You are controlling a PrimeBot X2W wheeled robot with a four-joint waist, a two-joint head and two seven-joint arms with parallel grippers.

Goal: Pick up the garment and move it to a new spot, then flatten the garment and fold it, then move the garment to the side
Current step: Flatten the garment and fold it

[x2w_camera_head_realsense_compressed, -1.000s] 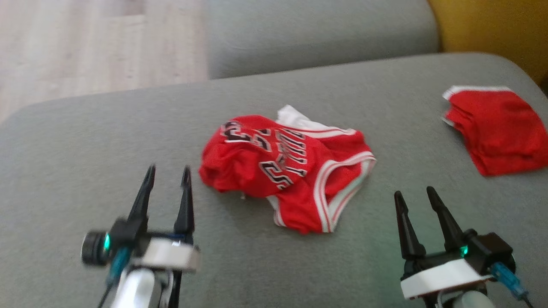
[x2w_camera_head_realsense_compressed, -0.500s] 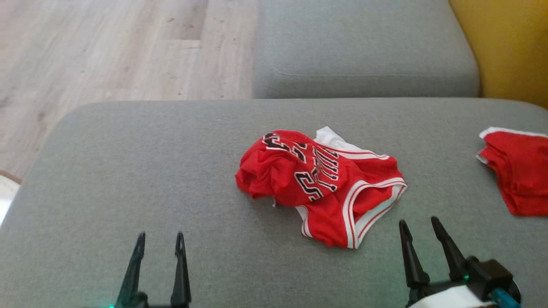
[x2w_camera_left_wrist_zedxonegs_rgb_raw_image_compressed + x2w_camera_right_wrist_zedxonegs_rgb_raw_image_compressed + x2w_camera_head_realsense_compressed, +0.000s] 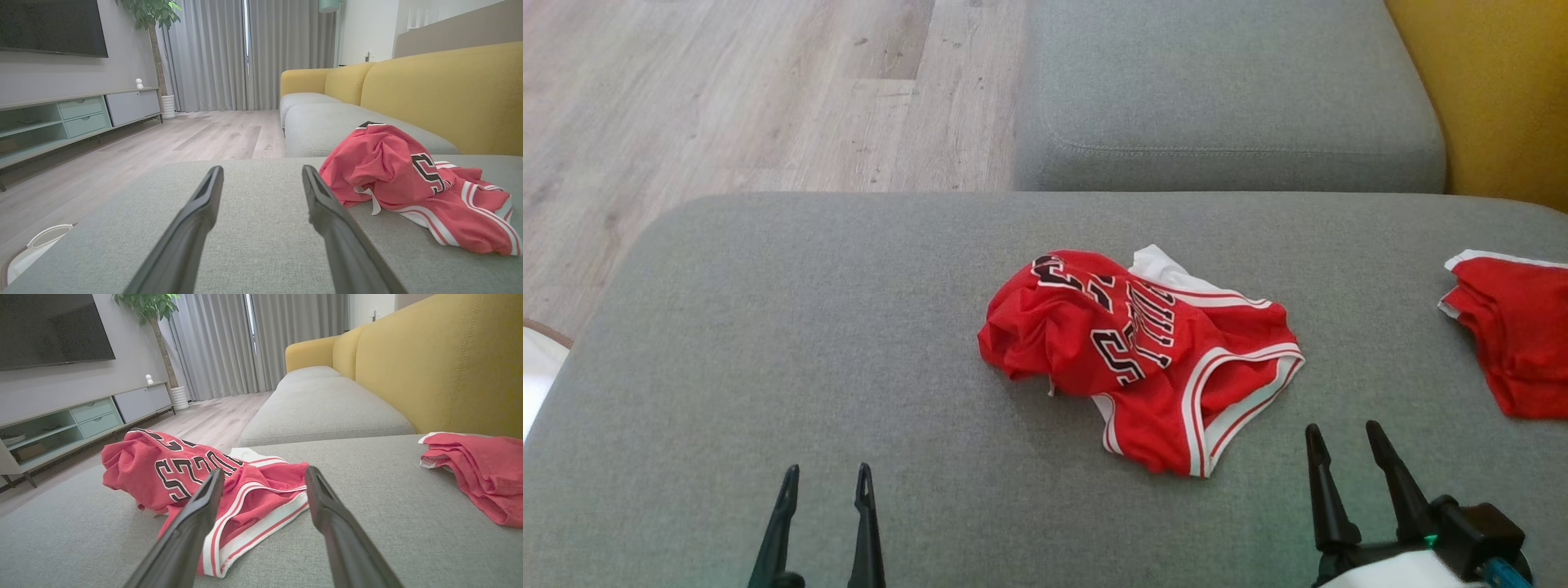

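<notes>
A crumpled red garment (image 3: 1139,355) with white trim and black numbers lies in a heap near the middle of the grey sofa cushion (image 3: 792,351). My left gripper (image 3: 825,478) is open at the lower left, well apart from it, with nothing between its fingers. My right gripper (image 3: 1343,435) stands open at the lower right, a little short of the heap's near right edge. From the left wrist the garment (image 3: 412,183) sits right of the open fingers (image 3: 261,175). From the right wrist the garment (image 3: 196,477) lies just beyond the open fingers (image 3: 263,475).
A second red cloth, folded (image 3: 1515,331) (image 3: 474,469), lies at the cushion's right edge. A yellow backrest (image 3: 1494,90) rises on the right, another grey cushion (image 3: 1225,90) lies beyond, wooden floor (image 3: 727,90) to the left. A pale basket (image 3: 36,245) stands by the cushion's left corner.
The head camera has tilted and shifted, so the whole scene sits differently and both grippers show lower in the frame. The garment keeps the same shape and place on the cushion.
</notes>
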